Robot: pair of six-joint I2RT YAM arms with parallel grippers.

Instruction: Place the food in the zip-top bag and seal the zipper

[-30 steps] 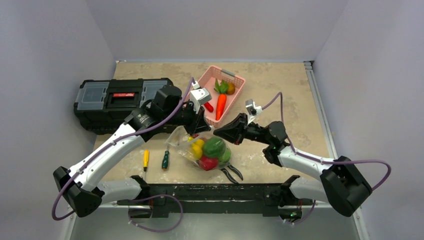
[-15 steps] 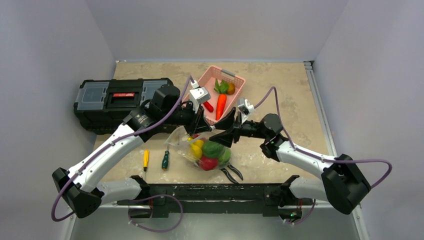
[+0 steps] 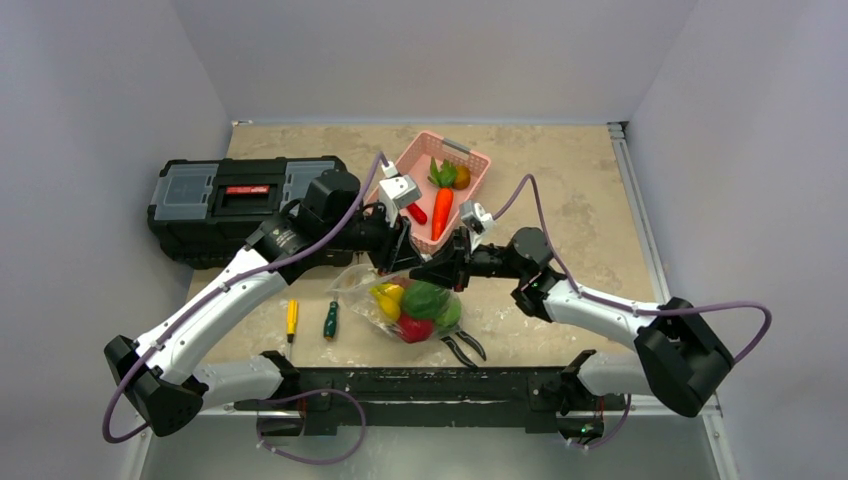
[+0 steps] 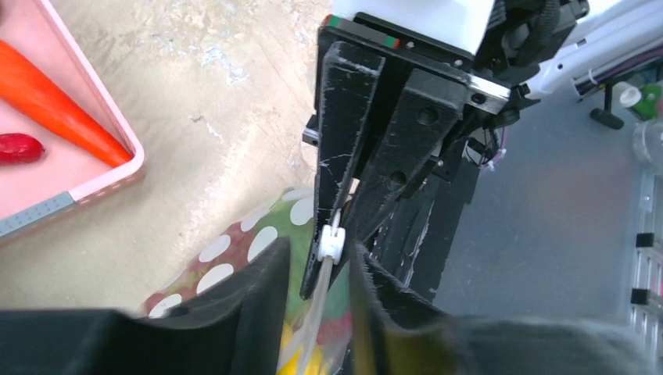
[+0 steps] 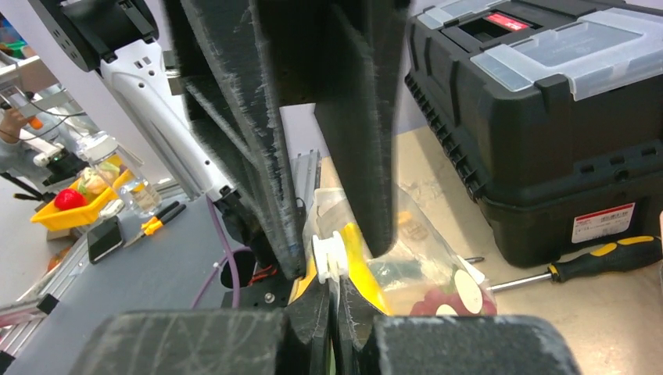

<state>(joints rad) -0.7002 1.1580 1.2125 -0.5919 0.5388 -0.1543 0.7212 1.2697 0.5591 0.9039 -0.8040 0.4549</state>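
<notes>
Close to the middle of the desk's near edge lies the zip-top bag [image 3: 352,283], clear and crinkled, with its load bunched at the right end. Inside it are a yellow banana [image 3: 387,297], a green pepper [image 3: 425,298], a red fruit [image 3: 415,328] and a green round fruit [image 3: 449,314], all pressed together. The bag's long axis runs roughly along the near edge, slanting a little nearer toward the right. Its mouth side is lifted on the far side, so the zipper [image 4: 315,311] stands above the food rather than lying flat. A white slider [image 4: 334,243] sits on that strip.

The right hand [image 3: 418,272] reaches in from the right, its fingers pinched together on the zipper at the slider. The left hand [image 3: 393,262] comes down from the far left, its fingers a narrow gap apart, with the strip running between them; I cannot tell whether they touch it.

Farther out, toward the middle of the far edge, a pink basket [image 3: 470,160] holds an orange carrot [image 3: 441,210], a small red piece [image 3: 418,214] and a brownish round fruit [image 3: 462,176]. A black toolbox [image 3: 240,205] sits along the left edge. Near the near edge lie a yellow screwdriver [image 3: 292,318] and a green screwdriver [image 3: 329,320] left of the bag, and pliers [image 3: 462,346] just right of it.
</notes>
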